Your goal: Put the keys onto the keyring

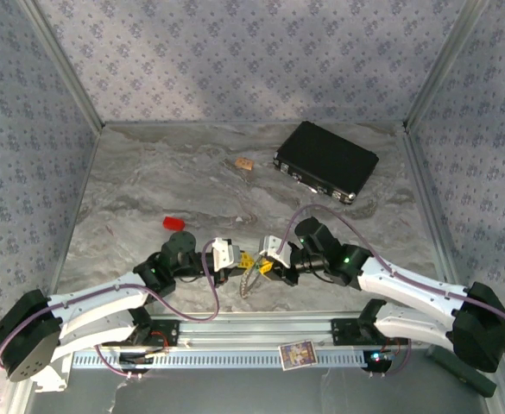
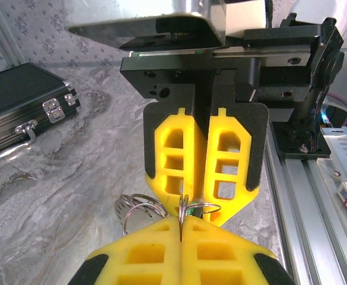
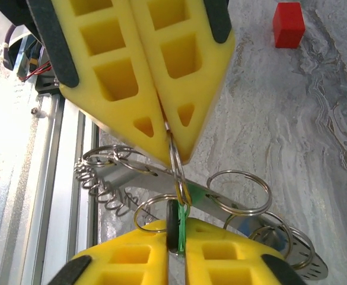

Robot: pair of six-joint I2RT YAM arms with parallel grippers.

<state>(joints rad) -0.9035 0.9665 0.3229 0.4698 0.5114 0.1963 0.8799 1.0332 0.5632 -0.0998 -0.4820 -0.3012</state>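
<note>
The two hands are sitting tip to tip above the near edge of the worktop (image 1: 148, 177), at about 6 o'clock in the top view, with the keyring (image 1: 250, 283) dangling between them. The left hand (image 3: 172, 151) is pinching one thin loop of the keyring between its closed pads, holding it edge-on. The right hand (image 3: 176, 246) is clamping shut on the head of the green key (image 3: 175, 221), right at 6 o'clock of that loop. Whether the key is already linked on, I cannot tell. Threading looks to be the step in hand. Next, the right hand is probably needing to work the key's hole onto the loop's split end and slide it round, without the left hand's grip slipping.
</note>
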